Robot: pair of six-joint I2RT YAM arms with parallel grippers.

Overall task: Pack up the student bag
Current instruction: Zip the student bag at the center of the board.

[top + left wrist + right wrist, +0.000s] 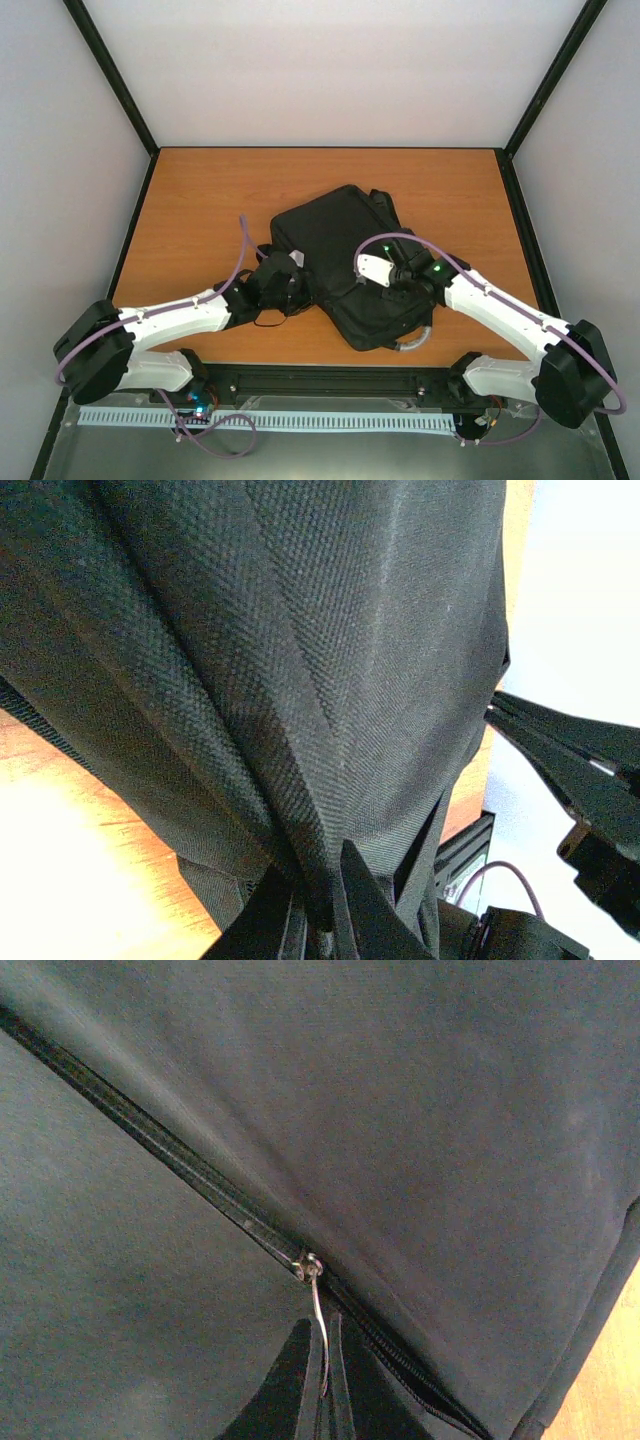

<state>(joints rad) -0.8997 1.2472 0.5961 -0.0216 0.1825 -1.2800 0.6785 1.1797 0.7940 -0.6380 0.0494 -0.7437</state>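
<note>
The student bag (335, 250), a large black fabric backpack, lies flat in the middle of the wooden table, with its grey loop handle (415, 340) toward the near edge. My left gripper (290, 285) is at the bag's left edge, shut on a bunched fold of its black fabric (320, 880). My right gripper (388, 290) rests on the bag's right half. It is shut on the thin metal zip pull (320, 1320), which hangs from the slider (308, 1266) on a zip running diagonally across the panel. The bag's inside is hidden.
Bare wooden table (200, 200) surrounds the bag on the left, the far side and the right. A black rail (330, 380) runs along the near edge between the arm bases. White walls with black corner posts enclose the table.
</note>
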